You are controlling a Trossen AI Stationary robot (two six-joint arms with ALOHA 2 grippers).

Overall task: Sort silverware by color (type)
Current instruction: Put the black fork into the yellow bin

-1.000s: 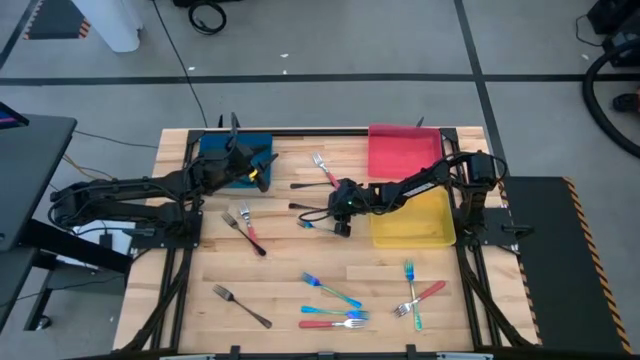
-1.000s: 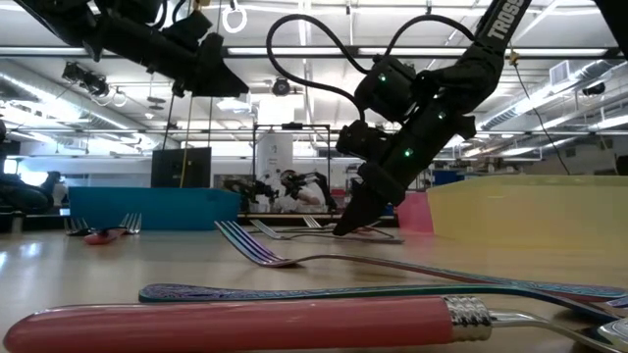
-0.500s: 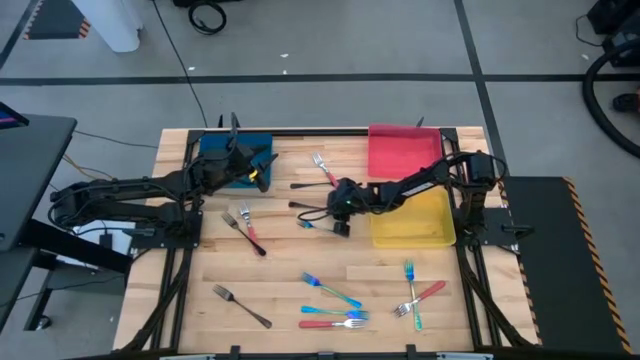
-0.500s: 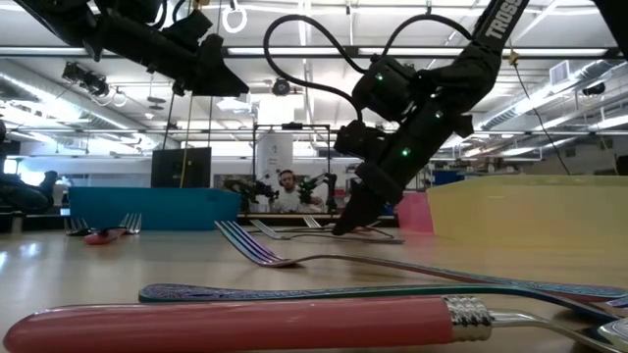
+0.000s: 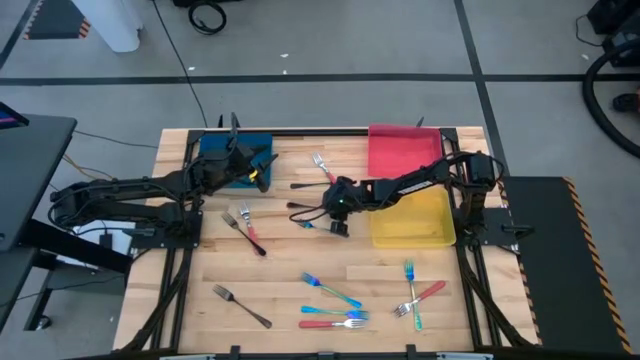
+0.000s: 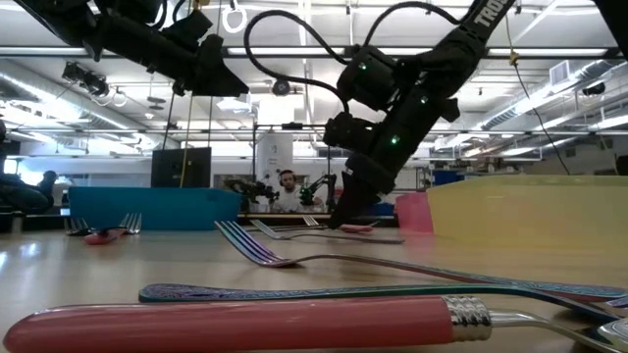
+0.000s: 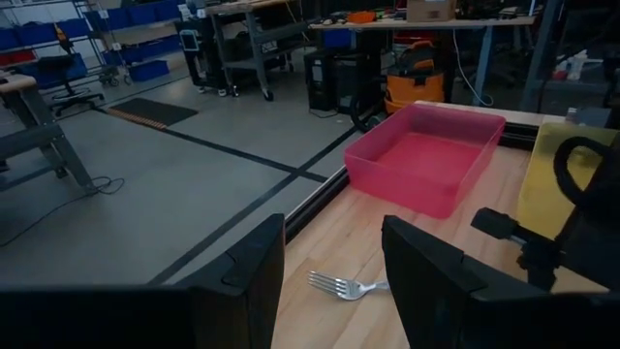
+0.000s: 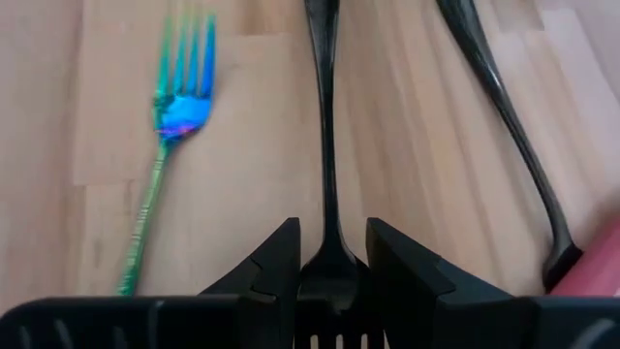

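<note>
Two arms are reaching over the wooden table (image 5: pixel 300 270), and we are seeing the right gripper (image 5: pixel 338 208) low over the middle of it, just beside the yellow tray (image 5: pixel 410 222). In the right wrist view its two dark fingers (image 8: pixel 266 267) are standing a narrow gap apart with a dark grey fork (image 8: pixel 325 145) lying between them, tine end at the fingers and handle running away across the wood. We are reading the pads as still part open either side of that fork, which is lying flat on the table. An iridescent fork (image 8: pixel 165 165) is lying just beside it on one side, and a second dark fork (image 8: pixel 504 145) on the other, its far end meeting something red.

In the low view the right gripper (image 6: pixel 345 211) is tipping down to the table top in front of the red tray (image 6: pixel 412 211).

The left gripper (image 5: pixel 255 165) is hanging above the near edge of the blue tray (image 5: pixel 235 160), at the back left of the table. Its fingers (image 7: pixel 242 281) are standing well apart in the left wrist view, with nothing between them.

Other forks are lying scattered: a red-handled one and a dark one toward the left, one red-handled fork (image 5: pixel 322 167) near the back, a lone dark grey one (image 5: pixel 240 305) at the front left, and a mixed cluster of teal and red ones (image 5: pixel 335 305) along the front, with two more crossed (image 5: pixel 415 297) at the front right.
</note>
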